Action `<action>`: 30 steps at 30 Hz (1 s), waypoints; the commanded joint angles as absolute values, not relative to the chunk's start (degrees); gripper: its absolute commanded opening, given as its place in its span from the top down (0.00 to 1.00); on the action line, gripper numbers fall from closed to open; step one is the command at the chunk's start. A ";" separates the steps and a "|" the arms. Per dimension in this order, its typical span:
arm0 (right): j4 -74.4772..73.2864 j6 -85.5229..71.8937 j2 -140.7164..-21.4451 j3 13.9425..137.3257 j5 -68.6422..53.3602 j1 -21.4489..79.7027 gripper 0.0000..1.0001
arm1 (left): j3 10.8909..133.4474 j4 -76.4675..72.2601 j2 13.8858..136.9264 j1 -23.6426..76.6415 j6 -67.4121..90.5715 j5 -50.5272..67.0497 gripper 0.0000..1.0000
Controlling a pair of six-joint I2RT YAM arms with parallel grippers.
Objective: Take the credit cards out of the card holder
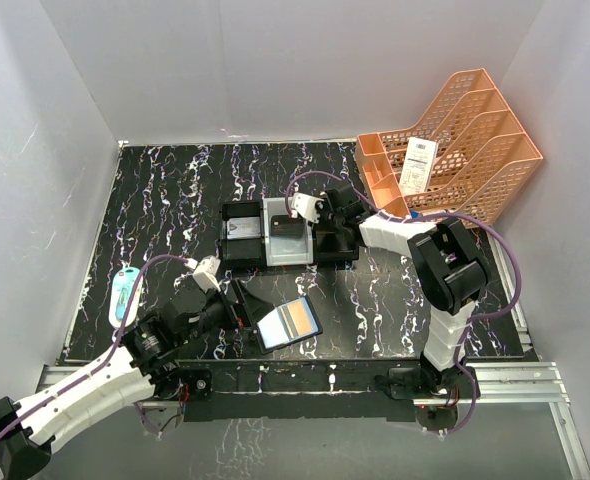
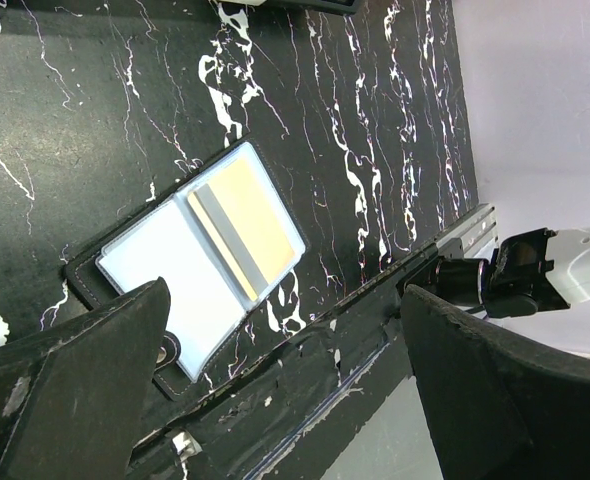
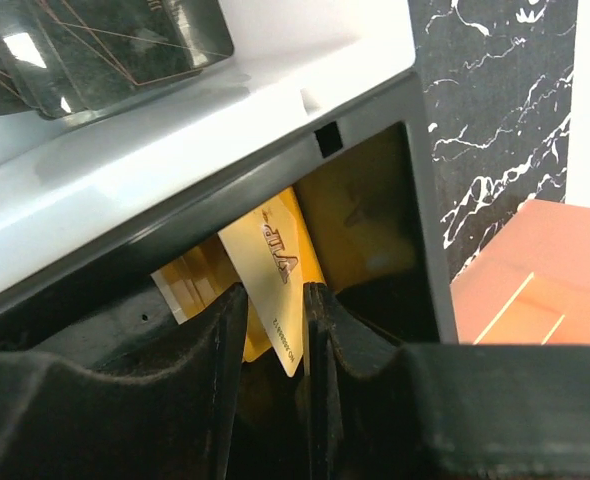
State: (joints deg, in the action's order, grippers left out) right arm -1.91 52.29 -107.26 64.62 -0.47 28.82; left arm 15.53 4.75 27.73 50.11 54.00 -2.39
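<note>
The left claw is spread wide and empty, well above the surface. Just beyond it one card holder lies open, with one gold card, grey-striped, in one panel. Farther back stand three bins in a row. The grey middle bin holds overlapping dark cards. The black right bin holds at least two gold cards. The right claw, narrowly parted, straddles one; its print reads VIP. One orange rack holds one paper slip.

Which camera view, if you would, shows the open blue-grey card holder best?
Left wrist: the open blue-grey card holder fills mid-frame, a gold-orange card on one panel. Top external shows it small; right wrist misses it.
</note>
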 commanded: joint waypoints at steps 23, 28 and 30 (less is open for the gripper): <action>1.41 46.71 -102.52 66.94 -1.04 28.20 0.52 | 17.35 2.26 31.73 50.32 53.64 0.27 0.01; 5.87 39.20 -93.45 64.87 -3.43 28.20 0.47 | 17.32 1.25 31.73 50.28 54.83 1.15 0.02; 6.19 33.71 -89.45 63.68 -3.69 28.21 0.45 | 17.23 1.05 31.73 50.24 55.77 1.64 0.03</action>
State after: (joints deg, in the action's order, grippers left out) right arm -1.65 43.64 -99.70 64.25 -1.61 28.38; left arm 15.53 2.72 31.83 50.11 54.48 -0.03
